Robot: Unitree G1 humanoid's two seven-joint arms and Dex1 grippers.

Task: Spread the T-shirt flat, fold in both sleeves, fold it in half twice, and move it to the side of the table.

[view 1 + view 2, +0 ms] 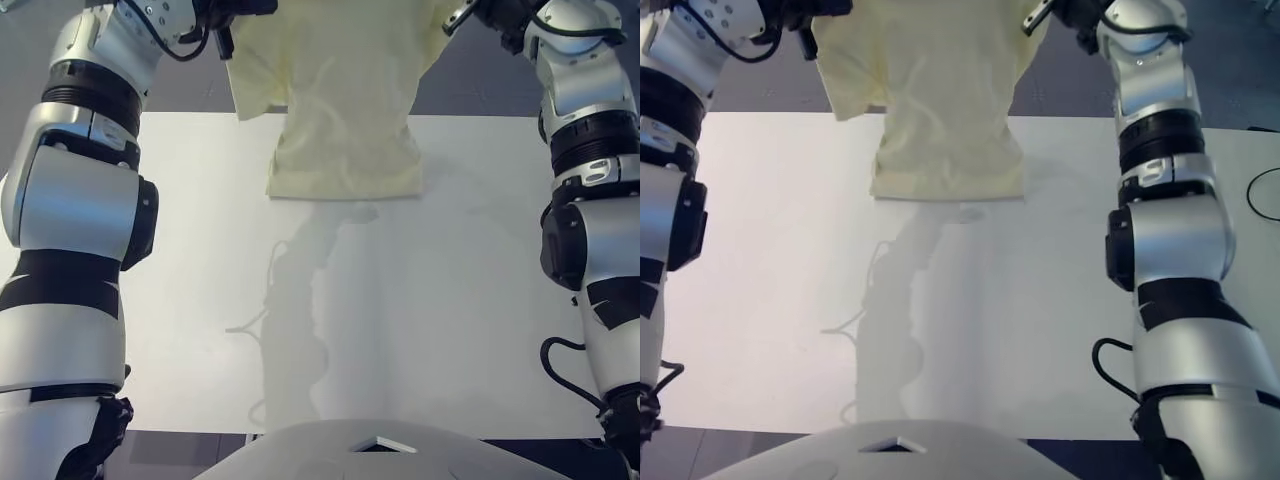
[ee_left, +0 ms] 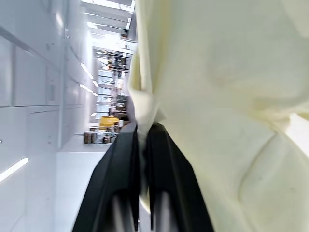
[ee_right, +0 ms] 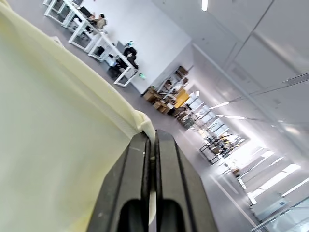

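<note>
T-shirt (image 1: 345, 110): soft pale-yellow cloth, creased, hangs with hem meeting your white table (image 1: 450, 300) | left gripper (image 2: 143, 145) and right gripper (image 3: 153, 145): raised high, each clamped on its top edge

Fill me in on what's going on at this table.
The robot holds a pale yellow T-shirt up in the air. Its left hand and right hand are each shut on the cloth at an upper corner. The shirt hangs over the far part of the white table, with its hem down at the tabletop. It has not been laid flat, and no fold has been made yet.
</note>
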